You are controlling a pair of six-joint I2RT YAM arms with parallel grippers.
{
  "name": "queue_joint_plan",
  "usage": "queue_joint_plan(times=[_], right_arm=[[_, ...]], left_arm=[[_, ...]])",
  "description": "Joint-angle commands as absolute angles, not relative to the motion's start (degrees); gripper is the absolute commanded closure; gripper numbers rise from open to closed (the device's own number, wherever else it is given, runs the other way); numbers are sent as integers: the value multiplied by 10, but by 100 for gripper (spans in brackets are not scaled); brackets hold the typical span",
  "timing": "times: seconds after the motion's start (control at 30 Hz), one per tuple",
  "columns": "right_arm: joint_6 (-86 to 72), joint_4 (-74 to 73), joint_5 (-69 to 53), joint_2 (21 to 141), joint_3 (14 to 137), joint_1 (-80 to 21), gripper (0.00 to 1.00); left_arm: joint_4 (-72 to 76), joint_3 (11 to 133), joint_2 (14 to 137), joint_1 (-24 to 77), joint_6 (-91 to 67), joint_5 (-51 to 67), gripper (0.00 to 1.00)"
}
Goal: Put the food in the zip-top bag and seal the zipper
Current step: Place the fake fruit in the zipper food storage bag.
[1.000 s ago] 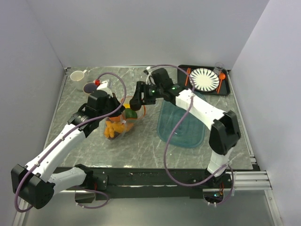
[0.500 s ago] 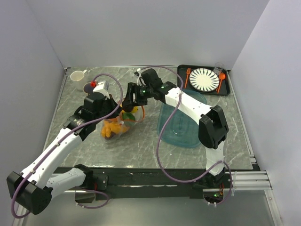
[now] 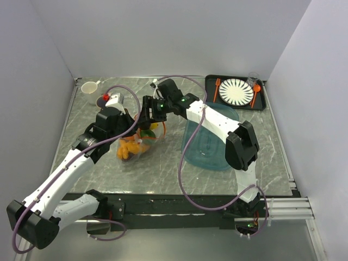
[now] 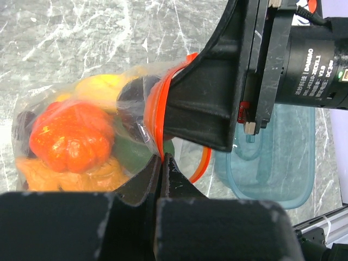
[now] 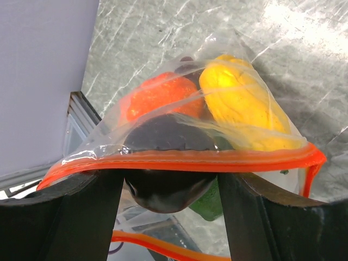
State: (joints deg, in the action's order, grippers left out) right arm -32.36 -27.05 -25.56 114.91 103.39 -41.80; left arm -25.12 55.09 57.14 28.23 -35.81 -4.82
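The clear zip-top bag (image 3: 132,147) lies left of centre with the food inside. In it are a red-orange piece (image 4: 70,133), a yellow piece (image 5: 244,106), a dark purple piece (image 5: 168,187) and a green piece (image 5: 209,205). My left gripper (image 4: 161,157) is shut on the orange-red zipper (image 4: 154,111) at the bag's mouth. My right gripper (image 5: 171,176) is open, its wide-set fingers (image 5: 87,217) pushed into the mouth. The upper zipper (image 5: 190,161) edge drapes across both fingertips, with the purple piece between them.
A translucent teal tray (image 3: 211,145) lies just right of the bag. A black tray (image 3: 262,100) at the back right holds a striped plate (image 3: 236,91) and orange cutlery. A white cup (image 3: 89,87) and a dark bowl (image 3: 102,101) stand at the back left.
My right arm has swung left and down, bringing its open fingers into the bag's mouth. The left gripper keeps its hold and has shifted slightly left with the bag.
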Motion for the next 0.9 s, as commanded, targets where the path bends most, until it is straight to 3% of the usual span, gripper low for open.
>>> queue_joint_plan(times=[0.0, 0.17, 0.5, 0.87], right_arm=[[-305, -263, -257, 1132, 1055, -426, 23], [-276, -272, -230, 1083, 1030, -420, 0], [-268, -303, -103, 970, 917, -374, 1], [-335, -216, -175, 983, 799, -372, 14]], left_arm=[[-236, 580, 559, 284, -365, -55, 99], [-239, 578, 562, 284, -365, -61, 99], [-236, 573, 558, 284, -366, -62, 99], [-228, 578, 574, 284, -365, -45, 99]])
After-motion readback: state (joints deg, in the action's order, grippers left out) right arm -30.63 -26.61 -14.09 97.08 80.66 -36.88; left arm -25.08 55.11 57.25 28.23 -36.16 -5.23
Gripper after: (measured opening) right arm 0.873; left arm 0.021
